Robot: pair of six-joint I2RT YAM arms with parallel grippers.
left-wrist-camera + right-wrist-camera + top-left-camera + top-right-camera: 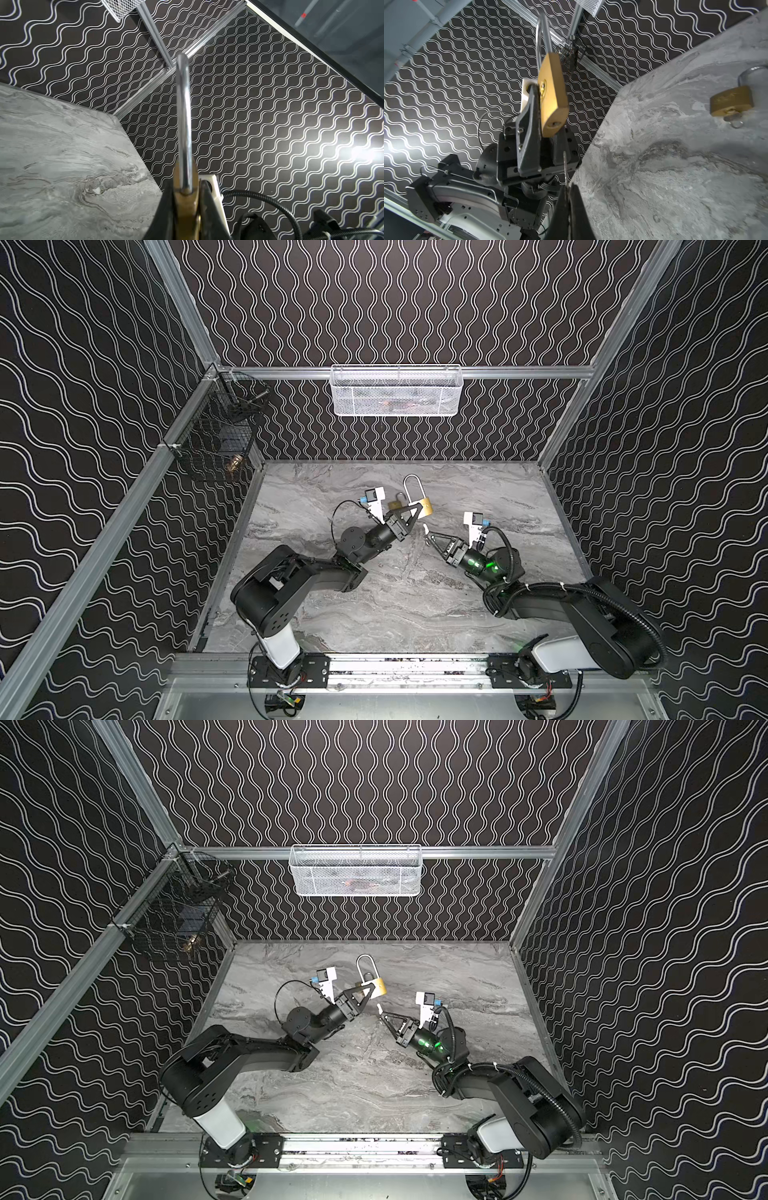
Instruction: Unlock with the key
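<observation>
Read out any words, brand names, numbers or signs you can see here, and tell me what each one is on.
None can be read.
raised padlock: stamped emblem on its brass face, too blurred to read.
second padlock, lying on the table: faint stamping on its body, too blurred to read.

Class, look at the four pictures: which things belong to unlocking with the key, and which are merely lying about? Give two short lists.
In the job: long padlock, held in left end effector; key, held in right end effector.

Lying about: small padlock on the table; white basket; black basket.
</observation>
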